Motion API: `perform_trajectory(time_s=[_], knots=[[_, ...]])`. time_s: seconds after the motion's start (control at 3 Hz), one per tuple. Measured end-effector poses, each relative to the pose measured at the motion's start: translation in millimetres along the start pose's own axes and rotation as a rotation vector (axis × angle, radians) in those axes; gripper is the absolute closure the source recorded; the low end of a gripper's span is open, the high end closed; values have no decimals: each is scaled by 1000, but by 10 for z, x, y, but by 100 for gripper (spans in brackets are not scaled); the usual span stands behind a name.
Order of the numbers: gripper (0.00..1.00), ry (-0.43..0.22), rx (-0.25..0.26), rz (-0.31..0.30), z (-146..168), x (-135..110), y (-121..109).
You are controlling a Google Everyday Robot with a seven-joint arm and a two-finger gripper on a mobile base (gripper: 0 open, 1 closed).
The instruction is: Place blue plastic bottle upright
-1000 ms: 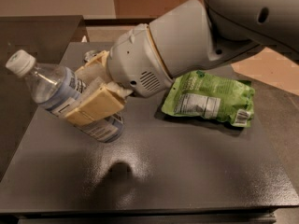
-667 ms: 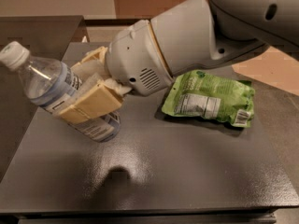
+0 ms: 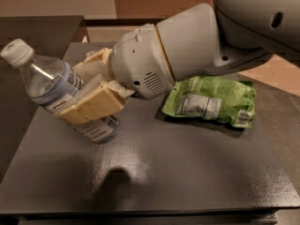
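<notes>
The blue plastic bottle (image 3: 49,86) is clear, with a white cap at the upper left and a pale blue-and-white label. It is tilted, cap up and to the left, base down to the right near the dark table (image 3: 187,172). My gripper (image 3: 89,95) is shut on the bottle's middle. One cream finger (image 3: 91,104) lies across its front and the other finger (image 3: 93,62) is behind it. I cannot tell whether the base touches the table. The white arm reaches in from the upper right.
A green snack bag (image 3: 213,100) lies flat on the table to the right of the gripper. The table's left edge runs near the bottle. A second dark surface (image 3: 33,32) stands at the back left.
The bottle has tipped further toward upright in my grip, its cap rising a little. The arm has shifted slightly. The green bag has not moved.
</notes>
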State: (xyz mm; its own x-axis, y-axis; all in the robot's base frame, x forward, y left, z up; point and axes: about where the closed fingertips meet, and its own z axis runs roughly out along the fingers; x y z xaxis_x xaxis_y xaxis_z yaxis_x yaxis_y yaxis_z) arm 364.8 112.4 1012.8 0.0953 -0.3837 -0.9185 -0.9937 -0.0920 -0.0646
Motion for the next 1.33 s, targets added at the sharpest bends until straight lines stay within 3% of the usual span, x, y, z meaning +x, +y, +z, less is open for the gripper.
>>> perform_trajectory(time_s=[0.67,1.33], knots=[[100,-175,20,0,-50,113,-69],[100,-225,58,41,-135,408,-119]])
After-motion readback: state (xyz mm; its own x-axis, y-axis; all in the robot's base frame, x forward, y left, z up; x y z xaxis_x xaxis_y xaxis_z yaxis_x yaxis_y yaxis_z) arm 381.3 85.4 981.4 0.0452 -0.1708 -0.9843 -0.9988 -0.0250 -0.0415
